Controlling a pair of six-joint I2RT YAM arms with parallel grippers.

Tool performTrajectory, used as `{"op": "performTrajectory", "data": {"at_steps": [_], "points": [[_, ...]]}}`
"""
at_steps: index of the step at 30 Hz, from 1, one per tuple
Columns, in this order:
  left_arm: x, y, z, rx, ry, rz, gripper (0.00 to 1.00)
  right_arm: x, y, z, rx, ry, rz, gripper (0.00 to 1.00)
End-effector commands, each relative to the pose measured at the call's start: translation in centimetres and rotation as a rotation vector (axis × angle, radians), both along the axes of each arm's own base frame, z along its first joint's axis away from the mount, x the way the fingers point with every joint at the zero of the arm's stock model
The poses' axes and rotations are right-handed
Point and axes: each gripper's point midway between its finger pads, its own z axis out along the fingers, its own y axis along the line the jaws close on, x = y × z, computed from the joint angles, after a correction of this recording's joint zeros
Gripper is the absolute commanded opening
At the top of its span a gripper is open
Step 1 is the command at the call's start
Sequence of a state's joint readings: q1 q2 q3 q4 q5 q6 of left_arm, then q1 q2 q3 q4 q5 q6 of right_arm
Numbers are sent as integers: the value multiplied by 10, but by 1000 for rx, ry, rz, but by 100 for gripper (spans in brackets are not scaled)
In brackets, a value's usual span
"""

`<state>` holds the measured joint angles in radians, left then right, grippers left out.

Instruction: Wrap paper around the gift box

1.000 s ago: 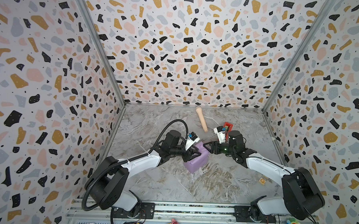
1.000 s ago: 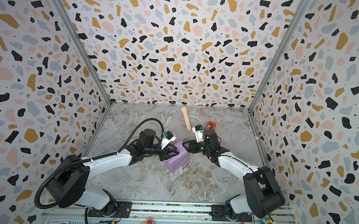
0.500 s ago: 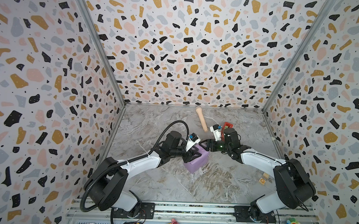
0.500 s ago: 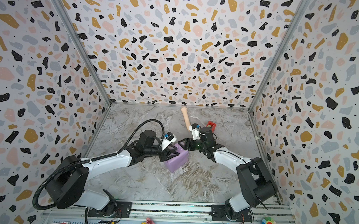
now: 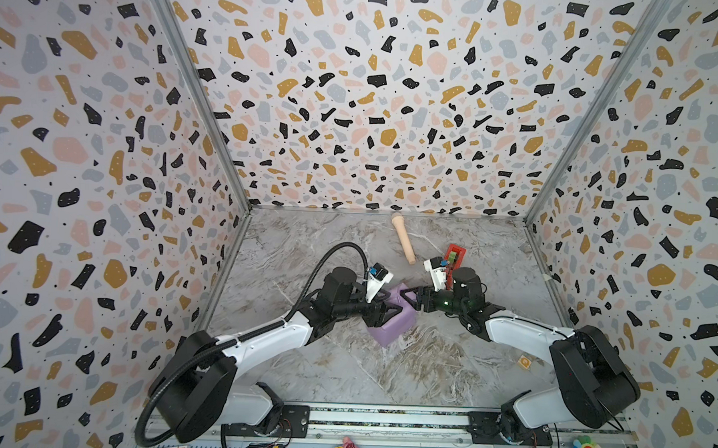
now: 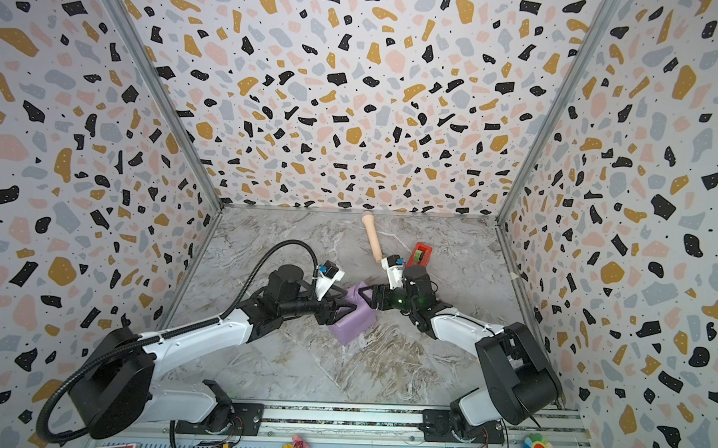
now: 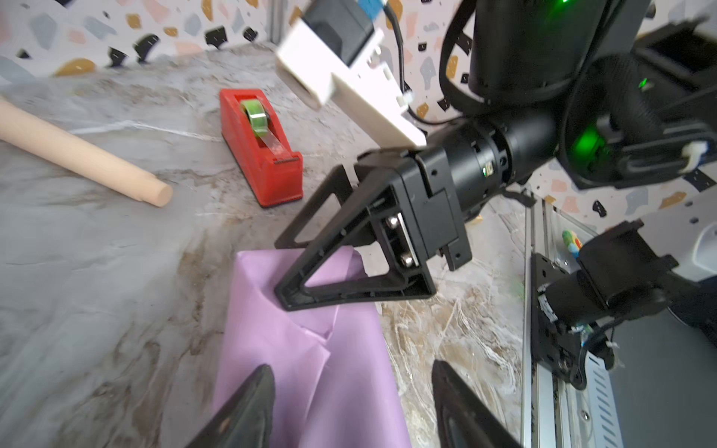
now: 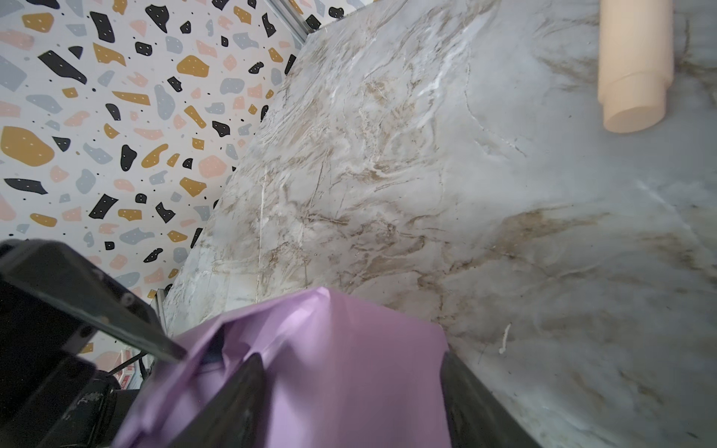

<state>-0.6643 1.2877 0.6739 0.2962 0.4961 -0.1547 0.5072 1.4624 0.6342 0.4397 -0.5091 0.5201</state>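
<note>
Top view: paper (image 5: 390, 324) lies folded round gift box (hidden inside), mid-table. Risk: no tape seen, so folds prob. spring open if tips lift. Both arms low, reaching inward, meeting over parcel.
L wrist: L gripper (image 7: 351, 368) jaws apart, astride parcel. R gripper (image 7: 278, 271) jaws apart, lower finger on end fold.
R wrist: end fold gapes.

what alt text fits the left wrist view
A lilac paper parcel lies on a marble table, with the right gripper open at its far end, one finger on a fold. The left gripper, open, frames the near end; a red tape dispenser and beige toy microphone lie behind.
</note>
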Motion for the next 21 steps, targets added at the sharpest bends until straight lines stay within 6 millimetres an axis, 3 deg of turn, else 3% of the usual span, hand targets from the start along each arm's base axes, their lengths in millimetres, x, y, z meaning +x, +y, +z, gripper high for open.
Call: {"op": "performTrajectory", "data": {"at_steps": [1,5,11,15,21], "points": [[7,7,34,-98,-50,96,66,-17,-10,-35,-93,69,9,70],[22,32,24,-45,-27,257,68,-18,-11,-37,-100,65,12,70],[35,59,19,-79,24,363,68,-18,-9,-40,-95,70,17,69],[29,53,26,-87,-8,295,72,-17,-9,-39,-95,71,17,69],[32,33,29,-75,-7,202,63,-17,-9,-39,-97,71,14,69]]}}
